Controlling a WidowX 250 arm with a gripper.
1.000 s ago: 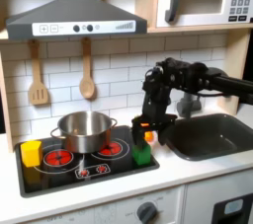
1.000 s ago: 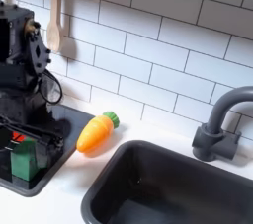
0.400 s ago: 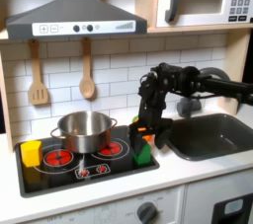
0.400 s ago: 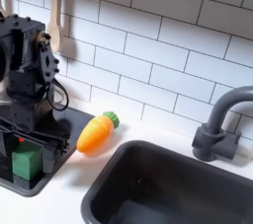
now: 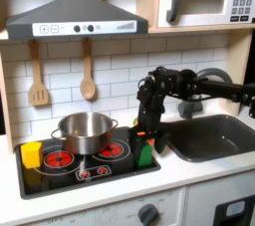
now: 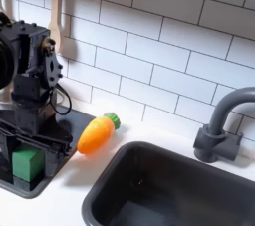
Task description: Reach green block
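One green block point(image 6: 27, 164), one yellow block point(image 5: 32, 153), one steel pot point(image 5: 85, 130), one toy carrot point(image 6: 97, 134), two hanging wooden utensils point(image 5: 88, 84).

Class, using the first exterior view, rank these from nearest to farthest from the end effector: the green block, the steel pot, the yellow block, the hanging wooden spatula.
1. Green block, directly under the end effector, on the stove's right edge.
2. Steel pot, to its left on the back burner.
3. Yellow block, at the stove's far left, and wooden spatula, high on the left wall: too close to call.
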